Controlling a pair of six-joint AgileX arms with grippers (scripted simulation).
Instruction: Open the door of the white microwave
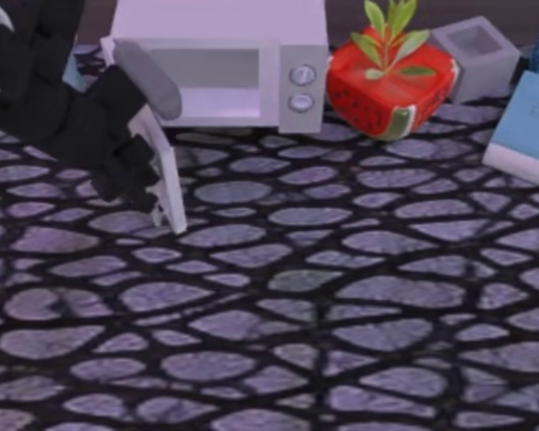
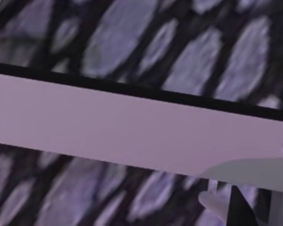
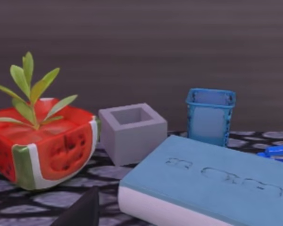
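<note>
**Keep the door swinging on its hinge arc**

You have the white microwave [image 1: 220, 58] at the upper left of the top view, with its door [image 1: 166, 180] already swung well out from the front, edge-on and reaching down toward the frame's middle left. Your left gripper [image 1: 144, 184] sits at the door's free end. It looks closed on the door's handle, though the dark fingers blend into the arm, so treat that as likely rather than sure. The left wrist view shows the door's pale edge [image 2: 132, 127] across the frame.

Pull along a curve around the hinge, not straight out, or the microwave may slide. The right gripper barely shows in the right wrist view; I cannot tell its jaws.
</note>
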